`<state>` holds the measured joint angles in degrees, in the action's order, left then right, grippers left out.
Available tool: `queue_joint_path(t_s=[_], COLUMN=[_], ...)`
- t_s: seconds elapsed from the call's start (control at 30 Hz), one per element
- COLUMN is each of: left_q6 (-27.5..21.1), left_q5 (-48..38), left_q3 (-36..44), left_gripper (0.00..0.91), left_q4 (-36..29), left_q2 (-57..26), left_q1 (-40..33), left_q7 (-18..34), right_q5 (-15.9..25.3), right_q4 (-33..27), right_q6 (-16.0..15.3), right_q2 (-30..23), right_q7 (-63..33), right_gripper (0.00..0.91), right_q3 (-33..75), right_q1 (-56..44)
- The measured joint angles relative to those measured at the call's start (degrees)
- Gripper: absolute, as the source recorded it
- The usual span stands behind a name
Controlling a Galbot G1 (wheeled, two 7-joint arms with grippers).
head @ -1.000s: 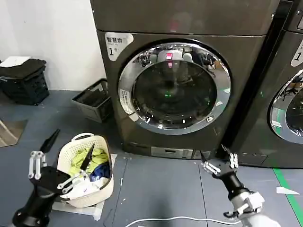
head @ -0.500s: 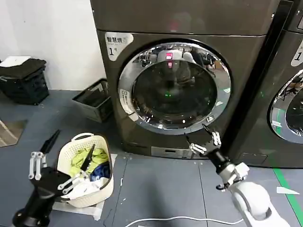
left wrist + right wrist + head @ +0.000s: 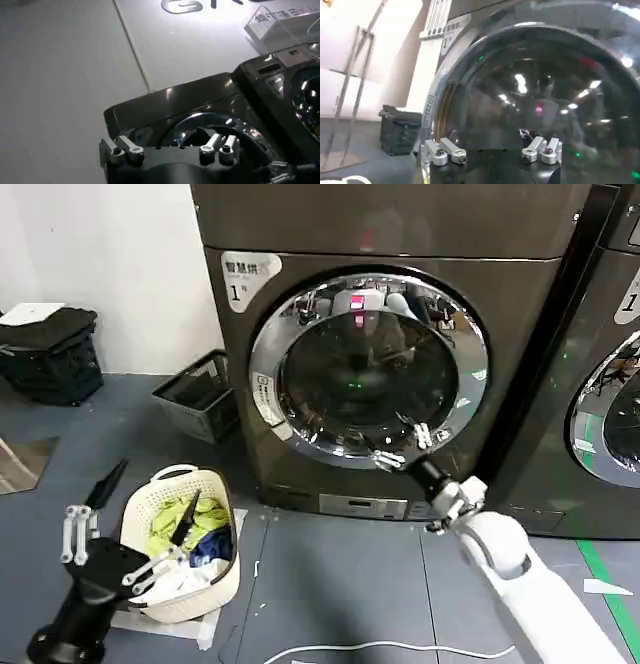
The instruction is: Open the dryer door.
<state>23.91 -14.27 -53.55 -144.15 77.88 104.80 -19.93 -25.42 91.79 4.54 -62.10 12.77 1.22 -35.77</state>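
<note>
Your right claw (image 3: pixel 402 446) is spread wide open against the lower right of the dryer door (image 3: pixel 368 369), its fingertips (image 3: pixel 384 459) at the chrome ring, gripping nothing. The door sits shut in the front of the dark machine (image 3: pixel 400 224). Your left claw (image 3: pixel 115 549) hangs open and empty low on the left, beside the laundry basket (image 3: pixel 222 579) on the floor.

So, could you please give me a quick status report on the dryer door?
Right gripper open, at lower right of the door's chrome ring. Left gripper open, parked low above laundry basket. Dryer door shut. Nothing in the way.
</note>
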Motion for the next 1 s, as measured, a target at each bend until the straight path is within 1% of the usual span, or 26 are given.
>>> queue_joint_path(t_s=[0.23,0.7,1.0], left_q6=[-0.03,-0.03,-0.02], left_q5=[0.02,0.05,0.07], left_q3=[0.0,-0.06,-0.02], left_gripper=[0.907,0.907,0.907], left_q4=[0.0,0.0,-0.09], left_q2=[-0.01,0.17,0.19], left_q1=[0.0,0.2,0.27], left_q7=[-0.03,-0.07,-0.12], right_q5=[0.25,0.49,1.43], right_q4=[-4.13,-11.69,-16.29], right_q6=[0.28,0.79,2.01], right_q2=[-2.28,-6.71,-9.87], right_q7=[0.41,1.4,2.55], right_gripper=[0.907,0.907,0.907], right_q3=[-3.65,-8.42,-10.39], right_q1=[4.86,11.17,13.92])
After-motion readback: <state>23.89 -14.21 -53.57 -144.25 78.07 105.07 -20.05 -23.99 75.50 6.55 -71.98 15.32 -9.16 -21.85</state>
